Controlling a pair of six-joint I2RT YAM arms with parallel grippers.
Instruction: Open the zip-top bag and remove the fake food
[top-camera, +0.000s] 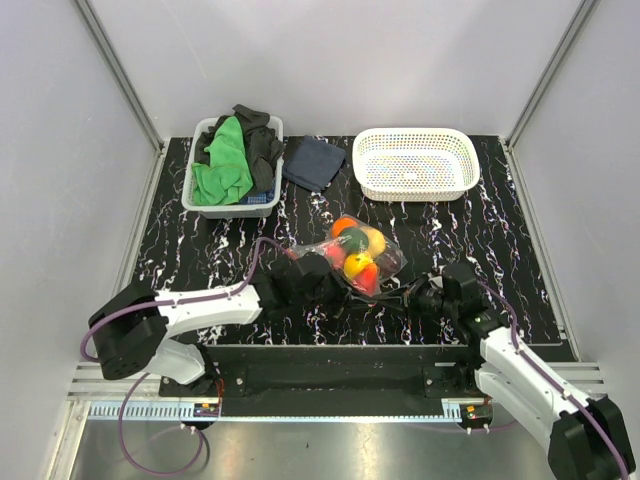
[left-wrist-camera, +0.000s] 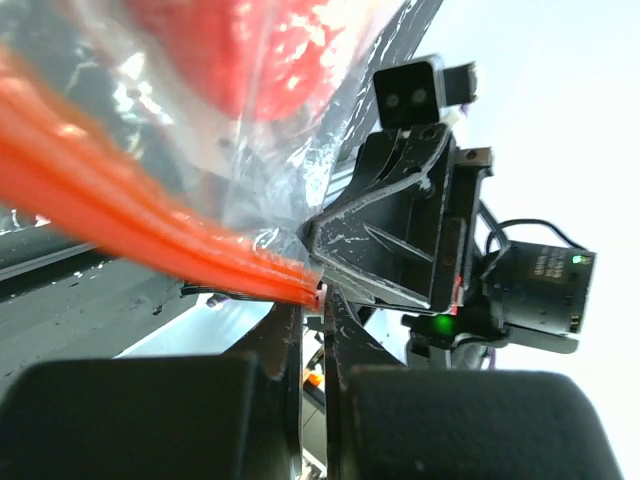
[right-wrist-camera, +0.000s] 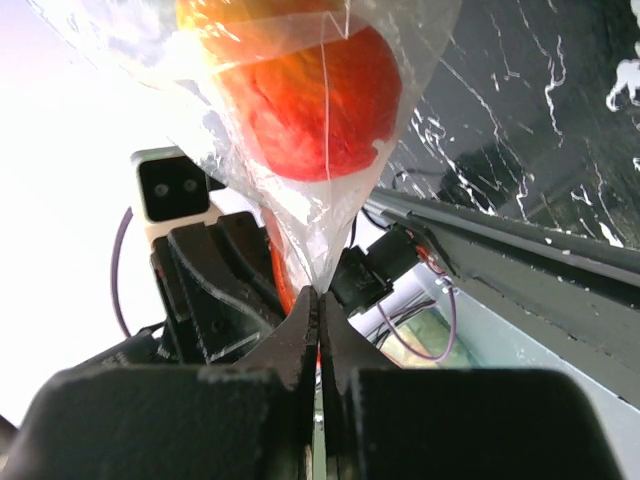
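Nothing is out yet: the fake food (top-camera: 357, 252) all sits inside the zip-top bag (top-camera: 388, 258), at the near middle of the table (top-camera: 500, 250) between the two arms. The left gripper (left-wrist-camera: 320, 300) is pinched tight on the end of the orange zip strip (left-wrist-camera: 150, 215). The right gripper (right-wrist-camera: 318, 300) is clamped on a fold of clear plastic facing it. I can't tell whether the seal has parted. Opening and emptying look to be ahead.

Further back, the white perforated basket (top-camera: 415, 165) holds nothing. The grey bin (top-camera: 230, 209) is heaped with green and black cloths (top-camera: 232, 160). A dark blue cloth (top-camera: 313, 163) lies between them.
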